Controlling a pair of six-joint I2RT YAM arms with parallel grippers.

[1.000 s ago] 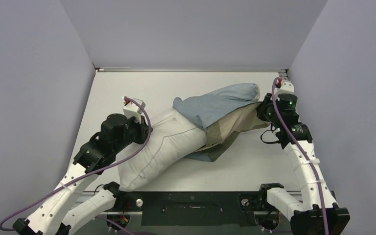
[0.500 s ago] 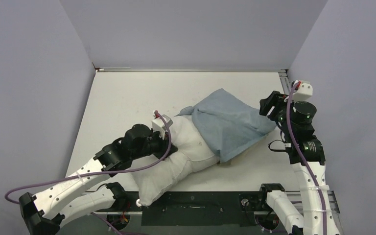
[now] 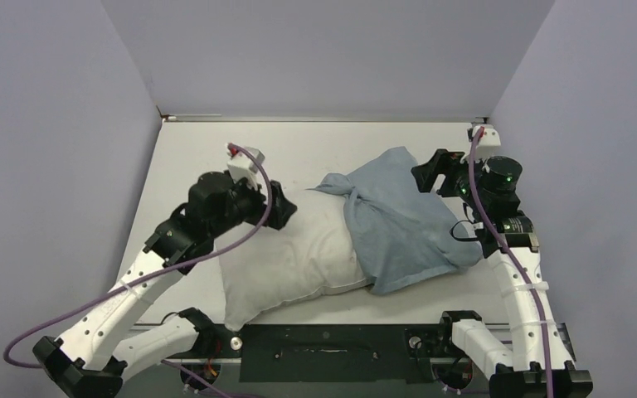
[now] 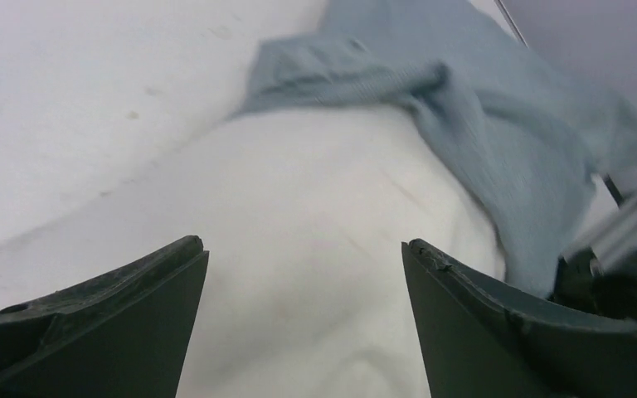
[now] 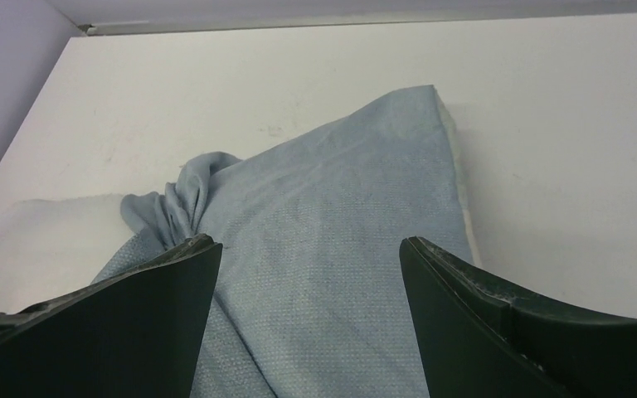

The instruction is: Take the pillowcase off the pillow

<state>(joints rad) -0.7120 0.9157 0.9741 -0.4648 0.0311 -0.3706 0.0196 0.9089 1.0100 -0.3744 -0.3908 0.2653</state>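
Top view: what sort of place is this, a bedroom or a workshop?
Probably a robotics lab test cell, not a home: a white left arm and white right arm mounted at a white table, plain lavender partition walls around it, and a plump off-white pillow with limp dusty-blue pillowcase as practice items.

Seen from above, the pillow's [image 3: 286, 257] right end vanishes under the pillowcase [image 3: 398, 224], and we cannot tell whether it lies inside or merely beneath, while wrist views cut off the left gripper [image 4: 301, 243] and right gripper [image 5: 308, 241] at the lower edge.
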